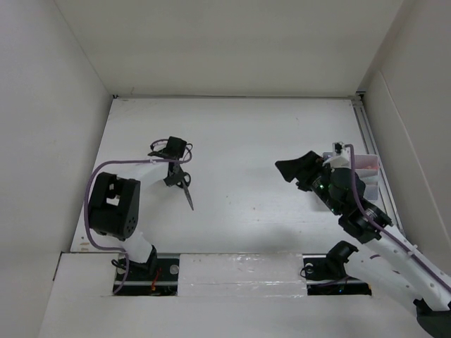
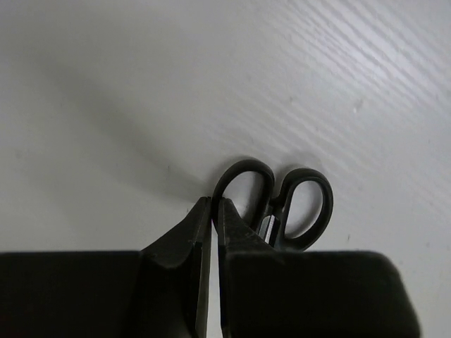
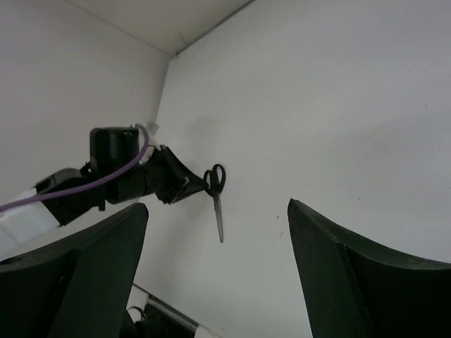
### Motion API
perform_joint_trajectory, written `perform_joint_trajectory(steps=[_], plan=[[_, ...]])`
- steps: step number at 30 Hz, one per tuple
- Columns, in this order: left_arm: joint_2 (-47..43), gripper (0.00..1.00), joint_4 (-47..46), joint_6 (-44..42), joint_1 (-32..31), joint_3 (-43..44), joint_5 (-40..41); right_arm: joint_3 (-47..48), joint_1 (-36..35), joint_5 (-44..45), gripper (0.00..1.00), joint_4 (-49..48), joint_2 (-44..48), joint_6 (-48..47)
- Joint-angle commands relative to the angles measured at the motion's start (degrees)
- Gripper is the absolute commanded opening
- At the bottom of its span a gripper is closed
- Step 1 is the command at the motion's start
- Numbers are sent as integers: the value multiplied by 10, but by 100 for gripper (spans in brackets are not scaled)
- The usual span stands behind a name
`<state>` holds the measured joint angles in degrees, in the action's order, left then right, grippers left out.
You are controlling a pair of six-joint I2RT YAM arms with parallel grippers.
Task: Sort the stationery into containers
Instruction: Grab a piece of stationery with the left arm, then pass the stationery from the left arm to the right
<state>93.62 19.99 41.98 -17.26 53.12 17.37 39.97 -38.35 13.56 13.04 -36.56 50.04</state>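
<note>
Left end effector (image 1: 173, 176) is clenched right at the handle loop of the scissors (image 1: 187, 190), left-centre of frame, can't tell if it's actually pinching. Bare worktop (image 1: 239, 134) through the middle. Right end effector (image 1: 290, 169) released, bins (image 1: 366, 163) hugging the right edge.

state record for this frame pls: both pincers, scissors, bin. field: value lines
left pincer: shut, tips at the rim of one scissors handle loop
grip: not certain from these views
scissors: black handles, blades closed, over the left half of the table, tip towards the arm bases
right pincer: wide open, empty, over the right side
bin: translucent, at the right edge, partly hidden by the right arm
other stationery: none in view
</note>
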Motion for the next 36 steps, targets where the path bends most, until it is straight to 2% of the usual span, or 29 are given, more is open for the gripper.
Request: perform_joint_trajectory(steps=[1,7,9,15,20,24,27,32,36], plan=[[-69,0,-2,-41,-8,-16,-67,18,-1,-91,86,-50,-32,-22],[-158,0,18,-61,-106,14,-27,5,5,-244,86,-137,-101,-64],[-177,0,18,-71,-116,29,-27,-2,5,-295,86,-172,-120,-64],[-266,0,-19,-102,-122,40,-127,-23,5,-413,85,-325,-195,-87],[-291,0,-24,-128,-122,63,-163,-23,-3,-413,82,-404,-293,-58],[-302,0,-29,-143,-122,63,-168,-1,-55,-394,80,-442,-350,-52],[-302,0,-29,-148,-122,63,-168,19,-97,-328,80,-449,-367,-52],[-313,0,-35,-148,-122,58,-174,50,-115,-234,80,-462,-407,-52],[-313,0,-35,-148,-122,52,-186,70,-127,-165,76,-473,-436,-39]])
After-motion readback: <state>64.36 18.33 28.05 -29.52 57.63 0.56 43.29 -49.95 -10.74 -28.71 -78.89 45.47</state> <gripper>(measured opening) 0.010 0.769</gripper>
